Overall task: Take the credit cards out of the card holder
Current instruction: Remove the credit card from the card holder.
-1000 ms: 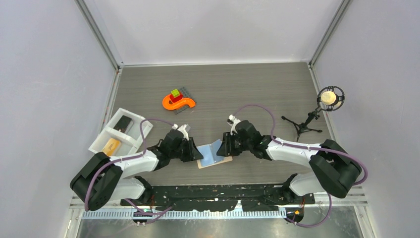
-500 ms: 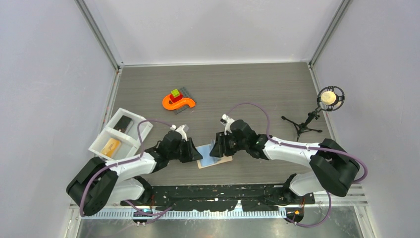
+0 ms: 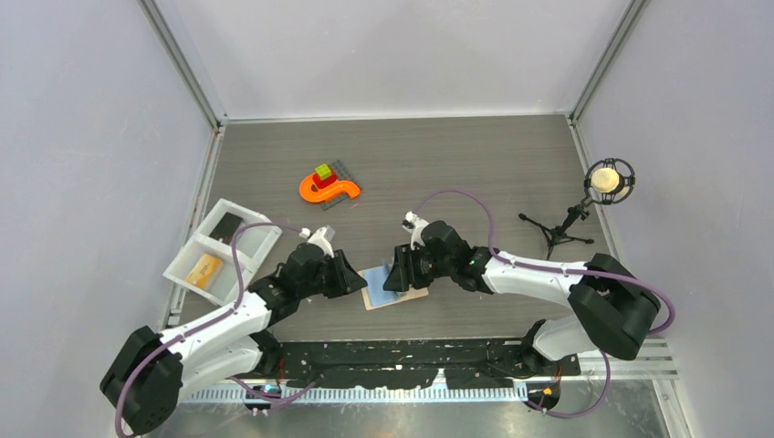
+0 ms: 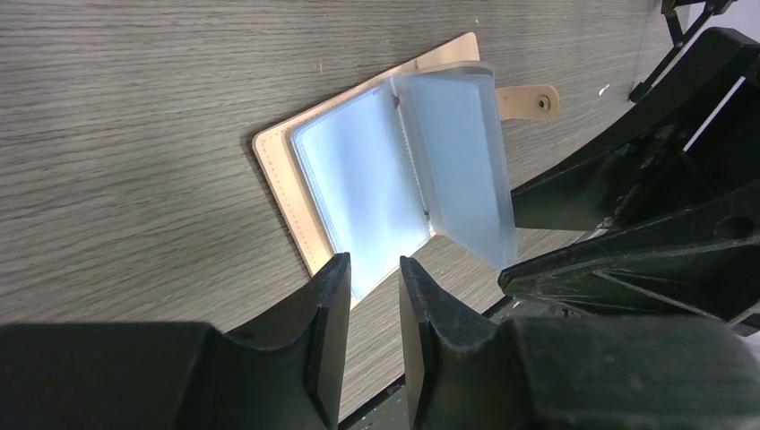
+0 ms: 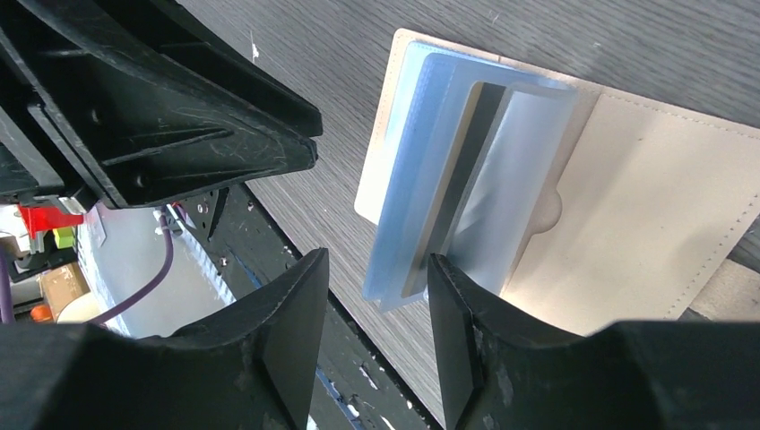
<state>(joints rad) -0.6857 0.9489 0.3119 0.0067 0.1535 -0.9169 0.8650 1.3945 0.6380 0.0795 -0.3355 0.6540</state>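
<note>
The beige-tan card holder [image 3: 378,293] lies open on the table between my grippers, pale blue sleeves up. In the left wrist view [image 4: 358,193] one sleeve [image 4: 462,161] stands lifted and the snap tab [image 4: 529,100] points away. My left gripper [image 3: 354,281] [image 4: 375,264] is narrowly open and empty at the holder's left edge. My right gripper [image 3: 391,276] [image 5: 378,260] is open, the lifted sleeves' [image 5: 421,179] corner between its jaws beside the right finger [image 5: 466,322]. A dark card [image 3: 228,224] and an orange-yellow card [image 3: 205,269] lie in the white tray.
The white two-compartment tray [image 3: 239,259] stands at the left edge. An orange S-shaped toy [image 3: 329,189] with coloured blocks sits behind the arms. A microphone on a small tripod [image 3: 584,212] stands at the right.
My right gripper has moved left over the holder. My left arm has risen a little and its gripper has drawn slightly left. The holder stays in place.
</note>
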